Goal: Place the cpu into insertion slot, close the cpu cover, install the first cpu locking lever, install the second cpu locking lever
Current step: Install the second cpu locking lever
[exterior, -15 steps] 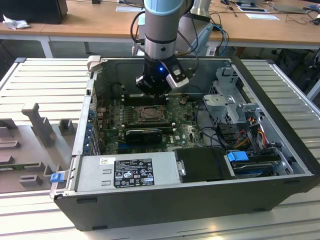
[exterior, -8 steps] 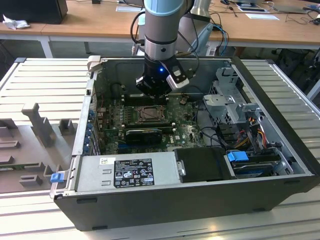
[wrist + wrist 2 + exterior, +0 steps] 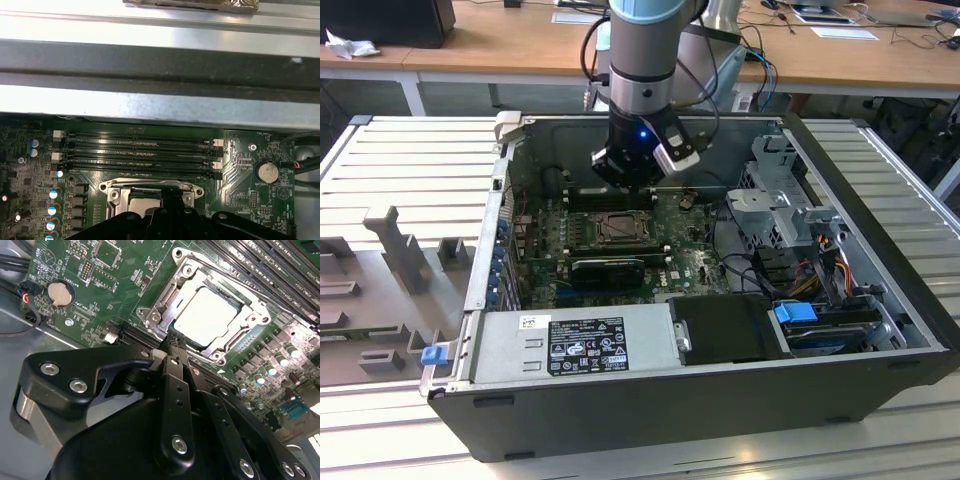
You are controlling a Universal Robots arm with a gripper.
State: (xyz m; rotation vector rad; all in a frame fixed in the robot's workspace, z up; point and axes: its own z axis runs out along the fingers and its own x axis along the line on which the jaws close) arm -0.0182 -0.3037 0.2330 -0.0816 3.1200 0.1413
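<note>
The cpu (image 3: 206, 315), a pale silver square, lies flat in the insertion slot (image 3: 618, 228) on the green motherboard. The silvery cpu cover (image 3: 159, 305) is down around it, framing the chip through its window. A thin metal lever rod (image 3: 280, 301) runs along the socket's edge beside the memory slots. My gripper (image 3: 173, 344) hangs just above the socket's far edge, its black fingers shut together with nothing between them. In the first wrist view the gripper (image 3: 170, 194) stands over the cover (image 3: 117, 192) and the cpu (image 3: 142, 204). In the exterior view the gripper (image 3: 625, 180) is over the socket's far edge.
The motherboard sits deep in an open computer case (image 3: 880, 200). Long black memory slots (image 3: 140, 150) flank the socket. A round coin battery (image 3: 59, 292) and black cables lie nearby. The power supply (image 3: 570, 345) and drive bay (image 3: 790, 200) crowd the case.
</note>
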